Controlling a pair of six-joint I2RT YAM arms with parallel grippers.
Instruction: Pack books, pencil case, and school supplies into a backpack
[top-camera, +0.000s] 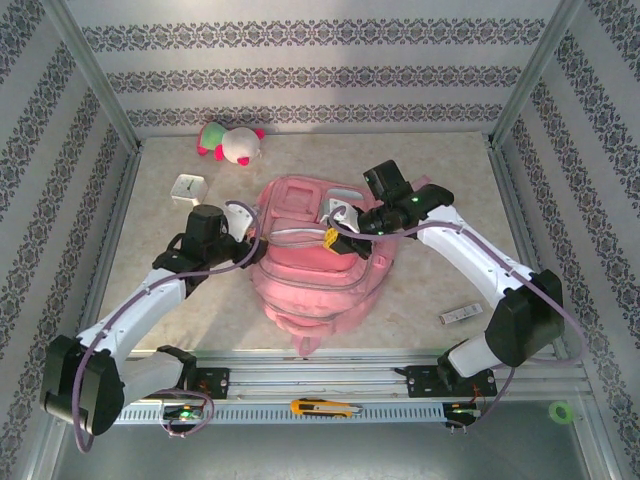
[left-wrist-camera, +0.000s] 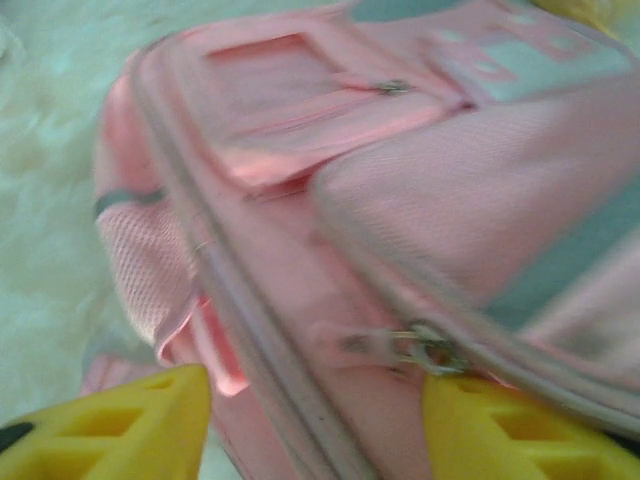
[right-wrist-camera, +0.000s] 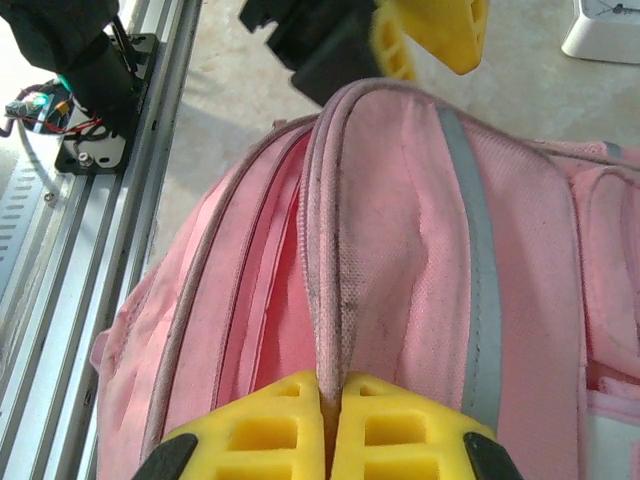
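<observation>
The pink backpack (top-camera: 310, 275) lies flat in the middle of the table. My right gripper (right-wrist-camera: 333, 400) is shut on the raised zip edge of its main opening (right-wrist-camera: 335, 250), near the bag's top centre (top-camera: 332, 238). My left gripper (left-wrist-camera: 315, 420) is at the bag's left side (top-camera: 252, 243). It is open, with yellow fingers (left-wrist-camera: 120, 425) wide apart over pink fabric and a zip pull (left-wrist-camera: 430, 348) close to the right finger. A pale grey-white bar (top-camera: 460, 314) lies on the table to the right. A yellow-and-black piece (top-camera: 325, 407) rests on the front rail. The books and pencil case are out of view.
A pink-and-white plush toy (top-camera: 228, 142) lies at the back left, and a white clock cube (top-camera: 187, 188) stands left of the bag. The metal rail (top-camera: 330, 385) runs along the near edge. Patterned walls enclose the table on three sides.
</observation>
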